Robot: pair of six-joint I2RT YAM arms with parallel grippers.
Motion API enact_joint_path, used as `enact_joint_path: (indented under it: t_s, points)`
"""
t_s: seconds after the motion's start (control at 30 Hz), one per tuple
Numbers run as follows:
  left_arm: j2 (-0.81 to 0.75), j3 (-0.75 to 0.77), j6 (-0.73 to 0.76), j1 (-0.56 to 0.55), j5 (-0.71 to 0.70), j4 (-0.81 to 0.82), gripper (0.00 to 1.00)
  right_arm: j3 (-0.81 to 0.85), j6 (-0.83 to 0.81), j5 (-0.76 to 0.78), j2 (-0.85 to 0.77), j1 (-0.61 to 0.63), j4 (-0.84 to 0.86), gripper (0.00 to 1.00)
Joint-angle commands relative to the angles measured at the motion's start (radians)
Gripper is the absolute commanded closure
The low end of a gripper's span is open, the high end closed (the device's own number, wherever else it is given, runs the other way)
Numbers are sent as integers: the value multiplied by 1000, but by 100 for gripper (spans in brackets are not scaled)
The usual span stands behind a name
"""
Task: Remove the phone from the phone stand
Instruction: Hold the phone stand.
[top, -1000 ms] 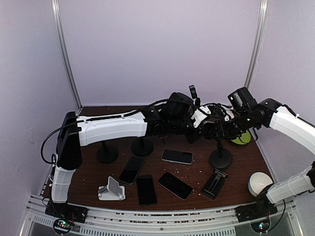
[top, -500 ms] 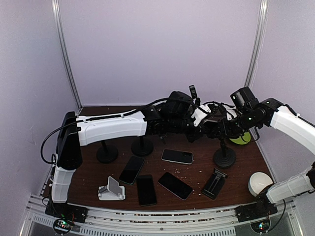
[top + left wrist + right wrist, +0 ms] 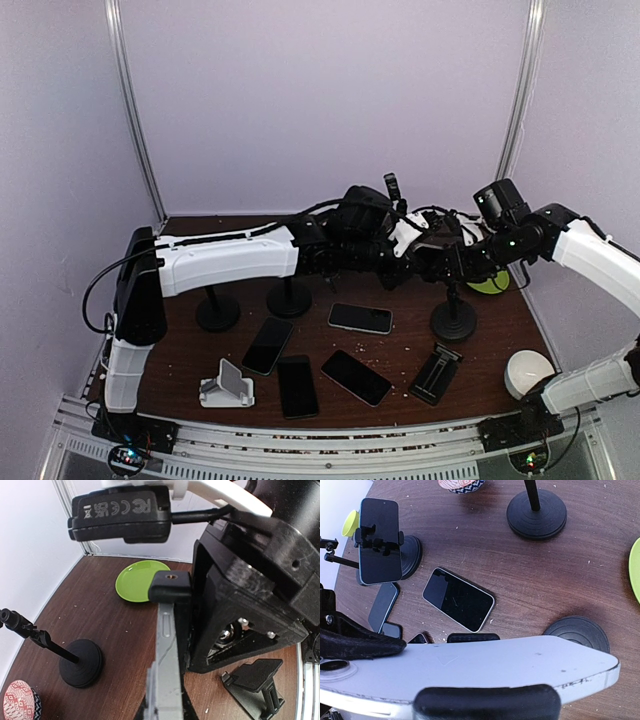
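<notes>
At about 3 o'clock on the surface, raised above the round base of the phone stand [image 3: 452, 320], the phone [image 3: 520, 665] appears to be still in the clamp. The left wrist view shows it edge-on beneath a black clamp cap [image 3: 170, 586], so I judge the removal engaged but not done: pulling it free and laying it down remain. The right gripper [image 3: 447, 262] crowds it from 3 o'clock and the left gripper [image 3: 403, 265] from 9 o'clock; whether either is clenched or released I cannot tell. Outward, a green plate [image 3: 142, 580] at 2 o'clock shows nothing on its visible part. A patterned bowl [image 3: 17, 700] beside a bare stand [image 3: 80, 662] hides its contents. Four loose phones [image 3: 360, 318] lie flat from the centre toward 6 o'clock.
</notes>
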Motion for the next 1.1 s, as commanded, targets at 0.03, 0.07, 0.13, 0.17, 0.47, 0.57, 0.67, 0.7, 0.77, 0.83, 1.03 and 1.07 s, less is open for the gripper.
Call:
enact_joint_path:
  t_s: [0.03,0.07,0.13,0.17,0.47,0.57,0.67,0.7,0.77,0.83,1.03,1.07]
  points:
    - [-84,49,-19,9,11,118,100,-25,-13,30,-30,-27,3,73]
    - [-83,47,-18,10,12,120,100,-29,-11,22,-31,-27,4,71]
    - [-84,47,-20,11,11,122,100,-34,-7,6,-31,-26,7,66]
    - [-83,46,-21,12,12,123,100,-36,-6,0,-31,-26,9,62]
    - [-82,39,-23,12,17,133,100,-38,6,-29,-23,-6,16,40]
    - [-81,38,-23,12,16,135,100,-40,11,-30,-19,3,17,37]
    - [-82,38,-23,12,17,136,100,-45,18,-31,-16,11,25,36]
    - [-81,37,-23,12,16,136,100,-48,19,-32,-14,14,27,36]
    - [-81,37,-23,12,16,138,100,-51,21,-32,-10,18,28,36]
    - [-81,37,-23,12,17,138,100,-56,23,-28,-6,20,32,37]
    - [-82,37,-23,12,19,138,100,-62,23,-3,4,20,30,45]
    - [-81,36,-24,12,20,138,100,-62,23,0,6,20,29,48]
